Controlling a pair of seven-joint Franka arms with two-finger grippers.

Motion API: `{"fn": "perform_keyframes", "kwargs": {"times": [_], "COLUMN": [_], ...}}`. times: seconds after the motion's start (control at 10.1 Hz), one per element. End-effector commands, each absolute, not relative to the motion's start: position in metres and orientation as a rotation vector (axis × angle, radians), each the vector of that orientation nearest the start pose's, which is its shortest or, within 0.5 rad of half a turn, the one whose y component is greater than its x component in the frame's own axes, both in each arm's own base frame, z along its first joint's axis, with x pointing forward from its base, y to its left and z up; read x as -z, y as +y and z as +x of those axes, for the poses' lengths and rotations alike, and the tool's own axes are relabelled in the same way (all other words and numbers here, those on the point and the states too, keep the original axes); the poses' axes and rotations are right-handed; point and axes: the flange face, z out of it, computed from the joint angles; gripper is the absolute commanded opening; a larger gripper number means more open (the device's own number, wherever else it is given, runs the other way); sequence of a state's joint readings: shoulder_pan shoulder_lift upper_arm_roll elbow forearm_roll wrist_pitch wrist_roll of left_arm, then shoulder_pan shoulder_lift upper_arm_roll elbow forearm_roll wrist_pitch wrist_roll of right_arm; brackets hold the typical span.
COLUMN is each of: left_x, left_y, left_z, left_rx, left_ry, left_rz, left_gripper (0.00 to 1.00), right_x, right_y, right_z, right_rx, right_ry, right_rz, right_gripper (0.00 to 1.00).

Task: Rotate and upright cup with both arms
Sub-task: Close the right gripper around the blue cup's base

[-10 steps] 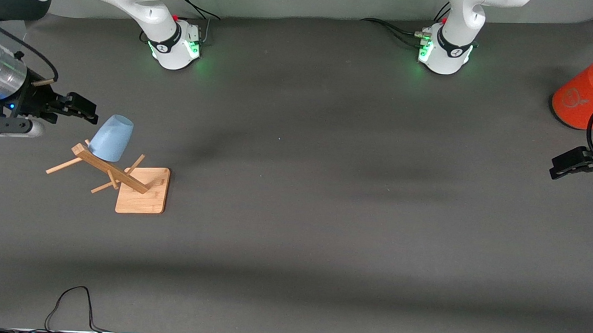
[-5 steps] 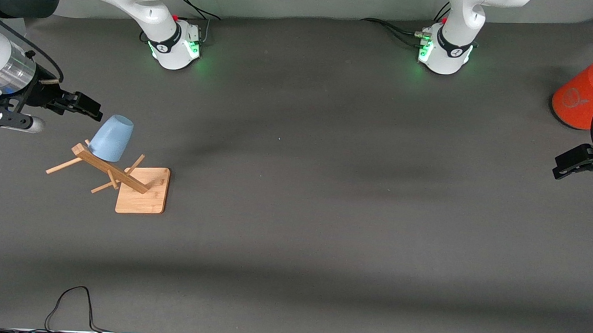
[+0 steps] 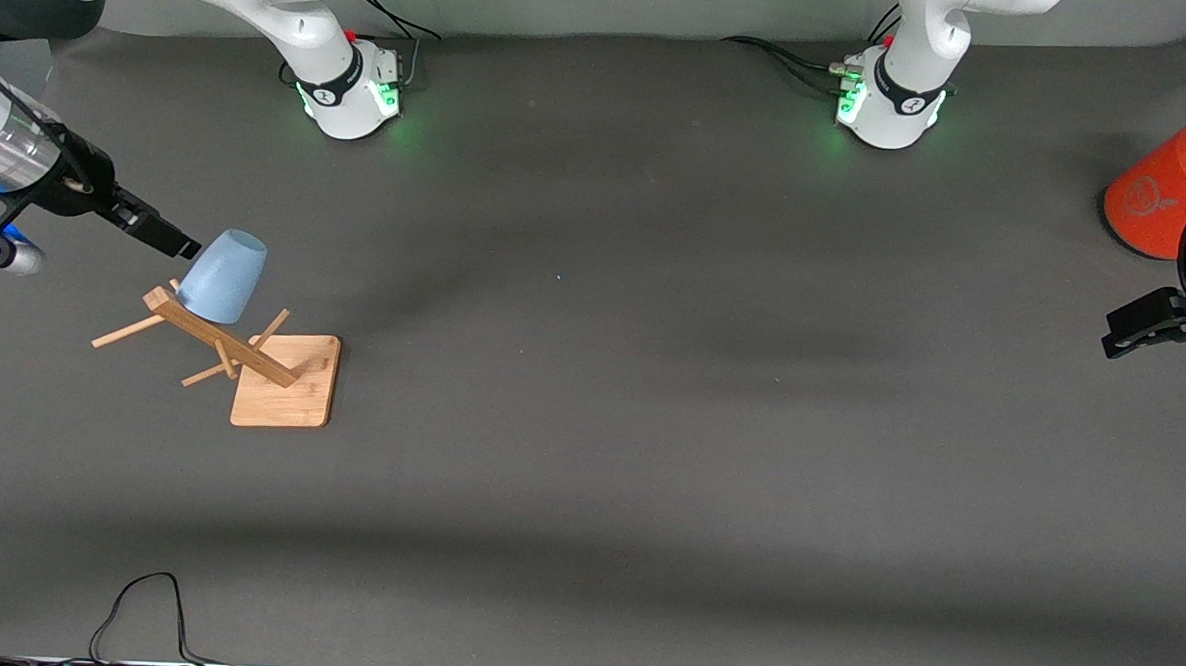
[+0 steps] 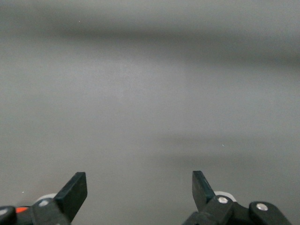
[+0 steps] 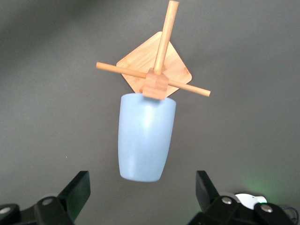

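Cup hanging mouth-down on a wooden rack
Right gripper is hovering at the cup's 10 o'clock, fingers apart; left gripper is waiting over bare counter, fingers apart

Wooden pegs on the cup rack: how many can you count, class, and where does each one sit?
4. One peg carries the upturned cup, so it is hidden. The other pegs stick out bare from the rack's post. More may be hidden.

High front camera faces both bases; right wrist view shares its cup closely.
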State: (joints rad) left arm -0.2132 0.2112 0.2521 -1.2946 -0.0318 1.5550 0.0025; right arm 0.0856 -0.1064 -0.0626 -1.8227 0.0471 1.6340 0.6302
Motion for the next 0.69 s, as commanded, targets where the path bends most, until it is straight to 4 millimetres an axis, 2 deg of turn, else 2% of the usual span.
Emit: {"fn": "perform_keyframes", "kwargs": {"times": [0.0,0.59], "left_x": [-0.639,-0.639], "left_y": [-0.001,-0.002], "left_z": [0.615,0.616], "left_rx": [0.105,0.103], "left_ry": [-0.034,-0.030], "left_rz": [-3.117,-3.115], "left_gripper": [1.00,1.00], "right_x": [-0.543,-0.463], "right_y": [0.016,0.018], "right_z": [0.532,0.529], "right_rx": [-0.174,-0.150], "right_ry": [0.987,1.015], "right_rz": [-2.938,-2.892], "right_gripper": [1.00,1.00]}}
